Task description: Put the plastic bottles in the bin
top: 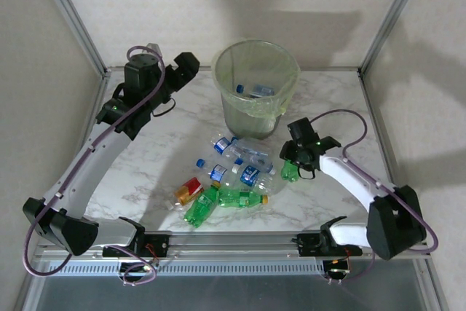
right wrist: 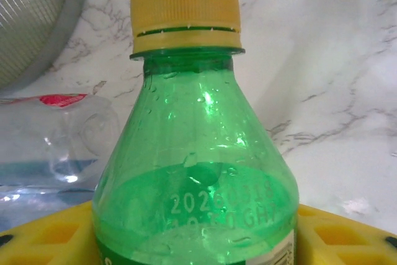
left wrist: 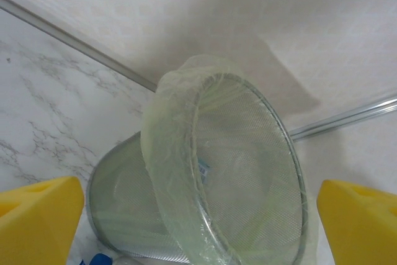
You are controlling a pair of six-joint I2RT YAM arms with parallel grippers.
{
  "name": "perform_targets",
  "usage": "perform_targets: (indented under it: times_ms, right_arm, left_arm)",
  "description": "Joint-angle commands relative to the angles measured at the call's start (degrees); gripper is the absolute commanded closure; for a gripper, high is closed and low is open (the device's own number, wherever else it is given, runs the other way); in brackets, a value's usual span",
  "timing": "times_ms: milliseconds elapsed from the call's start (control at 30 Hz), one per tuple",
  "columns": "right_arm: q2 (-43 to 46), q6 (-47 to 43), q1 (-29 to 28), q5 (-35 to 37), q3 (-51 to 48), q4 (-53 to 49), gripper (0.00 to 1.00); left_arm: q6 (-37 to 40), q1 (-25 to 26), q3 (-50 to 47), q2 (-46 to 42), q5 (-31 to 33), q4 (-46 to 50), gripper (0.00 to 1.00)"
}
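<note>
Pile [top: 226, 180]: clear blue-labelled, green and one red-yellow plastic bottles are heaped on the counter [top: 145, 172] in front of the bin; where one ends and the next begins is hard to tell.
Right hand [top: 295, 164]: clenched on a green bottle [right wrist: 195, 178] with a yellow cap [right wrist: 185, 13], at the pile's right edge; the bottle's lower body is cut off in the wrist view.
Neighbour: a clear crumpled bottle [right wrist: 56, 147] is seen just beside it, blurred.
Bin [top: 256, 92]: stood upright beyond the pile; blue-labelled bottles [top: 253, 91] are seen inside, their number veiled by the pale green liner [left wrist: 167, 122].
Left hand [top: 186, 65]: released, pads [left wrist: 37, 215] spread wide, left of the bin and faced toward it.
</note>
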State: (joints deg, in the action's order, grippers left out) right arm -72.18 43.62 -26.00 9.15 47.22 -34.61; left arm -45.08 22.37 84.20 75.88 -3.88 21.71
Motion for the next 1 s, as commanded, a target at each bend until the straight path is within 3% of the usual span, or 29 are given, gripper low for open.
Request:
perform_targets:
  times_ms: [0, 233, 433, 967]
  right_arm:
    - [5.2, 1.5, 0.4, 3.3, 2.9, -6.0, 0.43]
    - [11.4, 1.1, 0.4, 6.6, 11.8, -13.9, 0.44]
    - [10.3, -1.9, 0.4, 7.2, 26.1, -17.3, 0.44]
    - [-10.2, -8.1, 0.4, -6.4, 56.7, -5.8, 0.46]
  left_arm:
    - [-0.5, -0.5, 1.5, -0.5, -1.0, -0.6, 0.04]
    - [-1.0, -0.5, 2.6, 0.8, -1.9, -1.0, 0.05]
    - [-1.1, -0.5, 3.7, 1.5, -1.8, -0.5, 0.05]
    - [-0.7, -0.7, 0.7, 0.8, -1.5, -1.0, 0.05]
